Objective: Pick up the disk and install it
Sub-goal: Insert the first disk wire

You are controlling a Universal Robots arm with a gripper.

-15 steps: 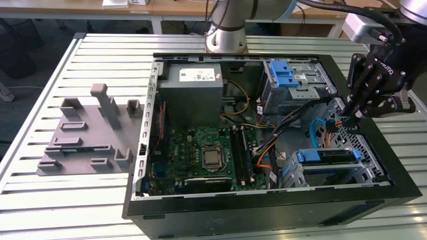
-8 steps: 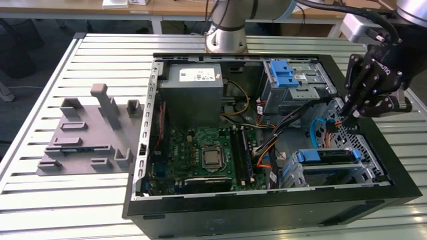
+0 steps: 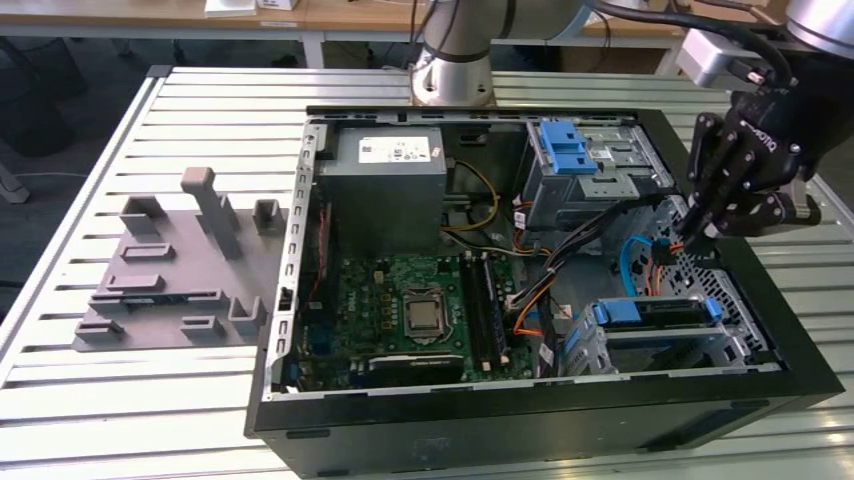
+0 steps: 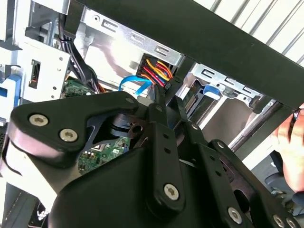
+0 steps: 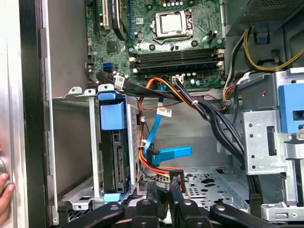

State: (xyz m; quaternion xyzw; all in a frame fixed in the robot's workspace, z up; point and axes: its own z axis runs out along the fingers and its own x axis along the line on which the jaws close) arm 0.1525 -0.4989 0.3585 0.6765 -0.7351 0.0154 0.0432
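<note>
Tool point(image 3: 691, 238) hangs inside the open computer case point(image 3: 534, 420) on the counter point(image 3: 134, 400), its fingers slightly open. In both wrist views its tips point(image 5: 162, 187) point(image 4: 166, 102) sit at a black connector point(image 5: 176, 182) with coloured wires; I cannot tell whether they pinch it. The disk point(image 3: 654, 312) point(image 5: 116, 156) sits slotted in the grey drive cage point(image 3: 741, 345), just beside the tool.

table: slatted table point(image 3: 120, 405) | on it: open computer case point(image 3: 534, 428), grey fixture point(image 3: 174, 290), arm base point(image 3: 451, 85)
</note>
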